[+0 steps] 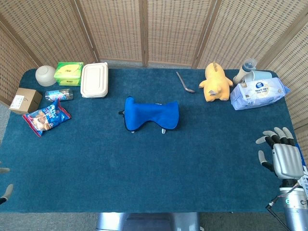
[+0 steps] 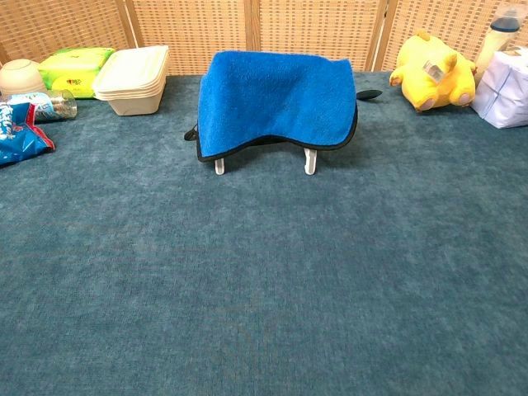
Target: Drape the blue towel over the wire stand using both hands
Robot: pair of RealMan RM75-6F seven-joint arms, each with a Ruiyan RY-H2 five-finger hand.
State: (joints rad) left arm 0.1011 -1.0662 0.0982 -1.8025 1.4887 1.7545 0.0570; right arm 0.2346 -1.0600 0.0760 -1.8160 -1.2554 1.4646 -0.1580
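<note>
Showing only as fingertips at the bottom-left edge of the head view, the robot's left hand (image 1: 4,190) is mostly out of frame; can't tell how far open it is or if it holds anything. Far left of the dark teal carpeted table (image 1: 144,163): small brown cardboard box (image 1: 24,100), red-and-blue crinkly snack bag (image 1: 47,117), pale round bowl (image 1: 46,75), green tissue pack (image 1: 69,72), stacked cream plastic lidded containers (image 1: 94,80).

Table centre: bright blue terry towel w/ dark trim (image 2: 276,99) lies draped over the wire stand (image 2: 309,161), only the stand's white feet visible under the hem. In the chest view the towel hangs as a broad sheet, lower edge arched up in the middle, corners dipping lower on each side.

Further right, near the back edge: metal spoon (image 1: 185,83), yellow plush toy (image 1: 216,82), white-and-blue wet-wipes pack (image 1: 259,93). Bottom right, the silver right hand (image 1: 281,154) hovers at the table edge, fingers spread apart, holding nothing, well apart from the towel.
</note>
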